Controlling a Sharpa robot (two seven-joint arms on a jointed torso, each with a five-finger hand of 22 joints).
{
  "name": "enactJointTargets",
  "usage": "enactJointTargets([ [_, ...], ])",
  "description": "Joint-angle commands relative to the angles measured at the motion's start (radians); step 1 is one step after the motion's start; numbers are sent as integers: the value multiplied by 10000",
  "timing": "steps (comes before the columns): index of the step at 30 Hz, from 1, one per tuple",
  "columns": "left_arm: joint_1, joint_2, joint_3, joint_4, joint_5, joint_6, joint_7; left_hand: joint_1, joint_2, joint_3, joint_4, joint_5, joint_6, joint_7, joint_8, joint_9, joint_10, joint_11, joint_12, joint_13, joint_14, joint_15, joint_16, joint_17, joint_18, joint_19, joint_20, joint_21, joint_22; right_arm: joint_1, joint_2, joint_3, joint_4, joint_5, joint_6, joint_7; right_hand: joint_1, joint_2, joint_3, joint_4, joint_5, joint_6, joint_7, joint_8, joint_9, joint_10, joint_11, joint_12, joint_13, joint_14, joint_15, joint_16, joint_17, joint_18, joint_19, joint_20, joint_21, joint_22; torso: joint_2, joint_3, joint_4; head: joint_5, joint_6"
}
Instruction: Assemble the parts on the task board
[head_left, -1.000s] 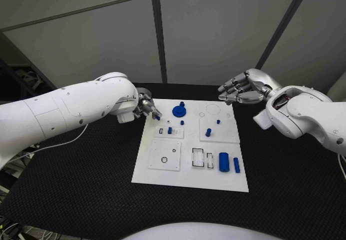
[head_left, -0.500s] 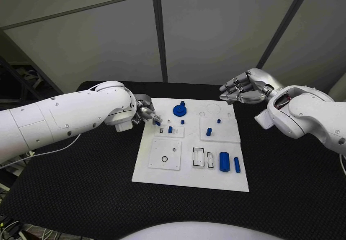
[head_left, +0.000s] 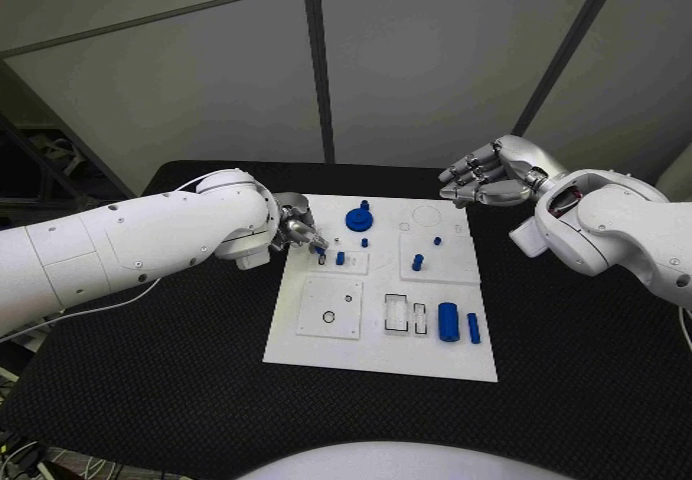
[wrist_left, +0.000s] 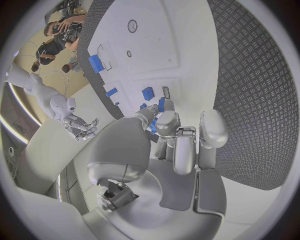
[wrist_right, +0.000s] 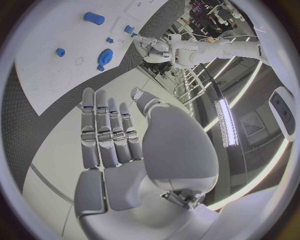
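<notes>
Board: the flat white task board (head_left: 378, 335) lies in the middle of the black bumpy table (head_left: 159, 340).
Held part: a small blue peg (head_left: 317, 250) sits at the tips of the left hand, over the board's left edge, near the far end. It looks pinched there, but the fingers hide most of it.
Other parts: a round blue gear (head_left: 359, 220) sits at the far end of the board. A short blue pin (head_left: 340, 259) stands just beside the left hand. A fat blue cylinder (head_left: 449, 323) and a thin blue bar (head_left: 473, 329) lie side by side near the right edge.
Left hand: the silver left hand (head_left: 299, 232) has its fingers drawn together round the peg.
Right hand: the silver right hand (head_left: 488, 178) floats past the board's far right corner. Its fingers are close together and partly bent, and it holds nothing.
</notes>
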Motion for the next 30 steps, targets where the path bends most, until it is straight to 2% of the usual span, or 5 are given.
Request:
enactJointTargets([
  [1,-9,-5,5,84,-390,-68,188,48,-19,1754,-1715,26,99,5,61,7,65,-16,38,10,885,-41,56,1975,-68,62,-5,42,17,20,8,7,0,-16,56,66,-37,43,-68,4,38,-68,33,-45,4,-42,2,-41,-13,-74,30,-59,-12,81,-24,73,-33,-13,-5,6,11,1,-16],
  [12,-71,-14,3,119,-571,192,157,52,-61,1794,-1739,14,119,1,61,4,77,-18,54,17,889,-42,66,1989,-68,61,-6,41,19,20,12,7,-9,-16,66,74,-37,43,-68,4,38,-68,33,-45,4,-42,2,-41,-13,-74,30,-59,-12,81,-24,73,-33,-13,-8,1,5,6,-41],
  [30,-87,40,-8,36,-586,655,60,60,-90,1829,-1760,9,132,0,58,0,77,-20,35,6,891,-42,72,1997,-64,49,-7,28,5,19,23,7,-16,-16,107,83,-25,68,-83,10,54,-68,36,-44,9,-46,6,-30,-45,-89,35,-49,-54,86,12,82,-106,-69,-10,3,3,19,-95],
])
